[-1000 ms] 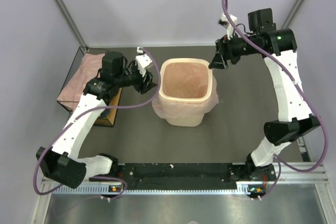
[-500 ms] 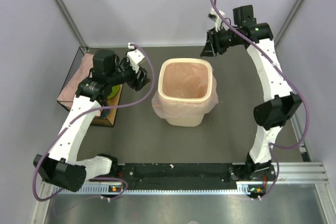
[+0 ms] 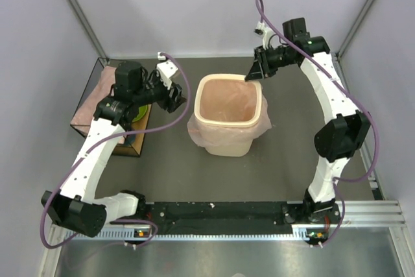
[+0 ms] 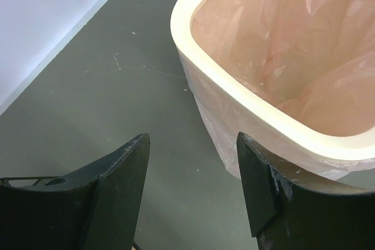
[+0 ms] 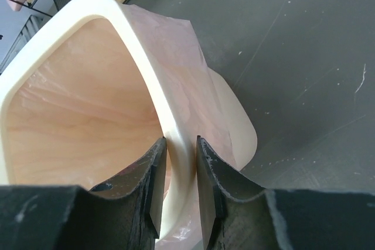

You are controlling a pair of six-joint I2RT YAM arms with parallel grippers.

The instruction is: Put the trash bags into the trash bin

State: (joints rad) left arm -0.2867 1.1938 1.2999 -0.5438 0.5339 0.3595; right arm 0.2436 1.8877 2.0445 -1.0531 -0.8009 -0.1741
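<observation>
1. Shifted since a second ago: right arm (image 3: 331, 95), swung in to far-right corner of bin (image 3: 230, 123).
2. Bin: mid-table, lined with bag (image 3: 227, 102), film folded over rim.
3. Right gripper (image 5: 180, 140): jaws pinched astride rim and film; risk of torn film or tipped bin if pulled.
4. Left gripper (image 4: 192, 139): jaws open, empty, beside bin.

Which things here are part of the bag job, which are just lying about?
Job: trash bin; pink bag lining it; folded bag stack; right fingers gripping the rim; left fingers, open beside it.
Lying about: dark wire-framed box under the stack.
</observation>
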